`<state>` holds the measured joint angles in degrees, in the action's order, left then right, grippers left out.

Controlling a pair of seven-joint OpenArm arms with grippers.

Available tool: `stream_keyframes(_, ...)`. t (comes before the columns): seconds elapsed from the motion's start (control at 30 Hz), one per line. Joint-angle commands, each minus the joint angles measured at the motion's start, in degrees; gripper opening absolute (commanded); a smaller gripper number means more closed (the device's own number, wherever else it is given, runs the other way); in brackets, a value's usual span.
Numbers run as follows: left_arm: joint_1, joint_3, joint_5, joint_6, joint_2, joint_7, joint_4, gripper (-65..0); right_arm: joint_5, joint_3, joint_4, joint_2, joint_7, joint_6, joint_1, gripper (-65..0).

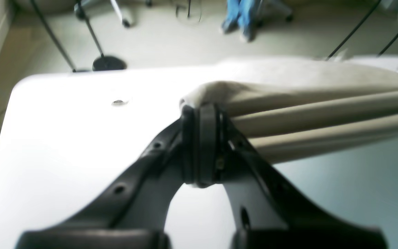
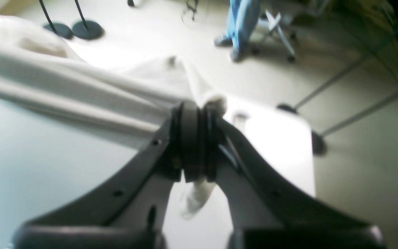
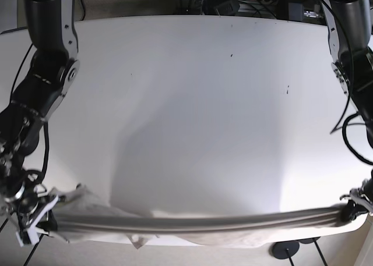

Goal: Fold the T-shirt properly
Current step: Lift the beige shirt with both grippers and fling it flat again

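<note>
Left wrist view: the left gripper [image 1: 202, 145] is clamped tight on a bunched corner of the beige T-shirt [image 1: 323, 114], a nub of cloth poking out above the pads. From there the fabric runs off to the right in long taut ridges and is cut off by the frame edge. Below lies the white table [image 1: 64, 138], washed out by glare, with one small dark mark too blurred to identify. The floor behind is out of focus; a dark round stand base [image 1: 108, 63] and blue-clad legs [image 1: 239, 19] can be made out, the person's upper body out of frame.

Right wrist view: the right gripper [image 2: 195, 141] is likewise closed on the T-shirt [image 2: 64, 97], with a tuft of cloth above its pads and a pale strip hanging below them. The shirt stretches away to the left in drawn folds, its far end beyond the frame. The whole picture is soft.

Base view: the T-shirt [image 3: 198, 224] is pulled into a narrow band along the table's [image 3: 192, 103] near edge, spanning between the right gripper [image 3: 36, 216] at the view's left and the left gripper [image 3: 354, 210] at its right. Loose fabric sags over the edge; its lower edge is visible near the bottom of the picture. Both grippers' black fingertips show at the ends of the band here.
</note>
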<state>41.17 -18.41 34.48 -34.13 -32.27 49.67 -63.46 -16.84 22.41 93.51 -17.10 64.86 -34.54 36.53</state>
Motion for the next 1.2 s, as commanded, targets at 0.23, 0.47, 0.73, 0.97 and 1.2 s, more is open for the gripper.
stream_keyframes(0.23,-30.6,-14.7,2.2,0.3,3.0,-2.8,-16.1,-65.0,0.9,8.5,13.7,7.7,-2.8,-1.63,-33.5,-63.1)
stream_keyframes(0.47,-46.4,-22.0,2.2,0.2,6.3,-2.7,-24.8,-65.0,1.0,13.1,14.3,12.8,-3.1,-3.39,-48.0,-63.1)
stream_keyframes(0.73,-57.5,-27.6,2.1,-3.5,9.5,-2.6,-30.0,-65.0,0.9,14.4,18.4,15.0,-3.1,-3.48,-57.3,-62.6)
stream_keyframes(0.97,-64.0,-28.6,2.0,-4.9,13.1,-2.6,-37.0,-65.0,0.9,14.6,18.7,16.5,-3.1,-3.48,-60.1,-53.7)
stream_keyframes(1.2,-65.4,-28.4,1.9,-4.9,13.6,-2.6,-37.0,-36.0,-12.8,19.7,18.8,16.4,-3.1,-3.39,-61.4,-23.1)
